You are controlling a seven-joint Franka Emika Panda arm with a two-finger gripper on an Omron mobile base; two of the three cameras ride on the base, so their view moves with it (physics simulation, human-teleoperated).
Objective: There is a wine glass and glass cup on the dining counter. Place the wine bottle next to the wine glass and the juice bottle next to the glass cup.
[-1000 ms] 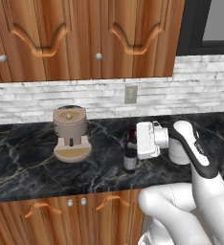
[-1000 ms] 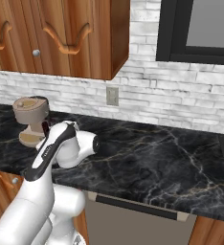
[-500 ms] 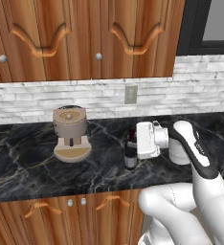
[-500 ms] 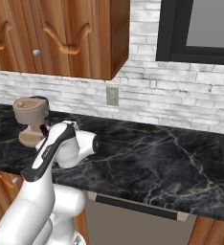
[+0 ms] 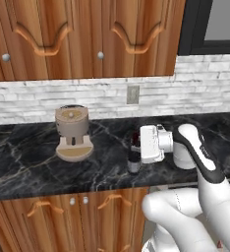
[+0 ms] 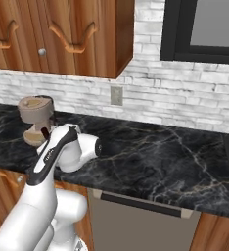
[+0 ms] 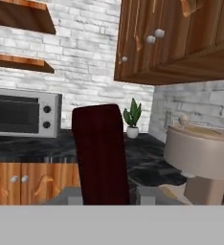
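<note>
I have the claw point(image 5: 134, 145) clamped on the wine bottle point(image 5: 133, 158), held up above the counter, right of the coffee machine point(image 5: 72, 133). Carrying step, I judge. Next: carry it to the dining counter.

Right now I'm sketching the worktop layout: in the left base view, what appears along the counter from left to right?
Coffee machine → wine bottle, dark and slim, right at the hand → white hand with its fingers shut on the bottle's neck → the arm's white and dark forearm.
</note>
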